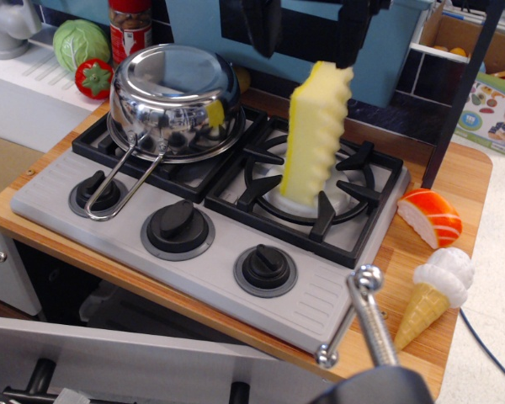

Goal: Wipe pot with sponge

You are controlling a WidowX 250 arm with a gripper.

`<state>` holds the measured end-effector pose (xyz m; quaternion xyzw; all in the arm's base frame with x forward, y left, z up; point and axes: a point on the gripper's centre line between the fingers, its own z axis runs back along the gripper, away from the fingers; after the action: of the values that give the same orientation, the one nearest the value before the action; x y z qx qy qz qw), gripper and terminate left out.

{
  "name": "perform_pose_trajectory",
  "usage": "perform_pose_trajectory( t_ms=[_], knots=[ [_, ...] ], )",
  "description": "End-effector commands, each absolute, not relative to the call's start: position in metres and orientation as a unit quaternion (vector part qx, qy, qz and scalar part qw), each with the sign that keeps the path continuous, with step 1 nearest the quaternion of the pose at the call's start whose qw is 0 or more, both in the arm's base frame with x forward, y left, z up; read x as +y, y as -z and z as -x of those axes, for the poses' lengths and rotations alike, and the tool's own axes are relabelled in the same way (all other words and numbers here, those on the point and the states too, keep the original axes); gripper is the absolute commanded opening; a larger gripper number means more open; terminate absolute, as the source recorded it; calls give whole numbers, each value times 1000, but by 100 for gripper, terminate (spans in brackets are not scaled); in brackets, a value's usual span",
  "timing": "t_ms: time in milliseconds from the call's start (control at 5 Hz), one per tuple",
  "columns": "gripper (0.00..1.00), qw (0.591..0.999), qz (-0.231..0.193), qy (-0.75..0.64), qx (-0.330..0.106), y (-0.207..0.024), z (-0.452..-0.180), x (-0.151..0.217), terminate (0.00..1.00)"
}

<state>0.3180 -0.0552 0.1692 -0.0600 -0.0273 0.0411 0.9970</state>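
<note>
Noting from my remote station: gripper (307, 29) spread wide, holding nothing, above sponge (314, 135) standing upright on right burner (307, 189), beside pot (172, 99).

From my camera, the stove (206, 223) sits on the desk (463, 181). The pot (175, 101) lies upside down on the stove's left burner grate, its handle (122, 181) reaching forward toward the leftmost knob (98, 192). The sponge (316, 139) stands on end, tilted, on the right burner grate (307, 189), to the right of the pot and apart from it. I see the gripper (307, 29) above the sponge at the top edge, its jaws clear of the sponge. Three knobs line the stove's front. Right of the stove on the desk lie the salmon piece (431, 217) and, in front of it, the ice cream cone (436, 295). Behind the pot to the left are the cabbage (80, 42) and tomato (94, 77).
</note>
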Motion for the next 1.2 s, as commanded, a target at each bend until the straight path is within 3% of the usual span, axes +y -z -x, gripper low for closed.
perform_pose_trajectory(
  t_ms=[0,800,1000],
  knots=[
    [100,997,58,-12,-57,-173,-351,-51,0],
    [100,995,88,-36,-25,-134,-362,-63,0],
    [100,997,61,-50,-27,-118,-362,-61,0]
  ],
)
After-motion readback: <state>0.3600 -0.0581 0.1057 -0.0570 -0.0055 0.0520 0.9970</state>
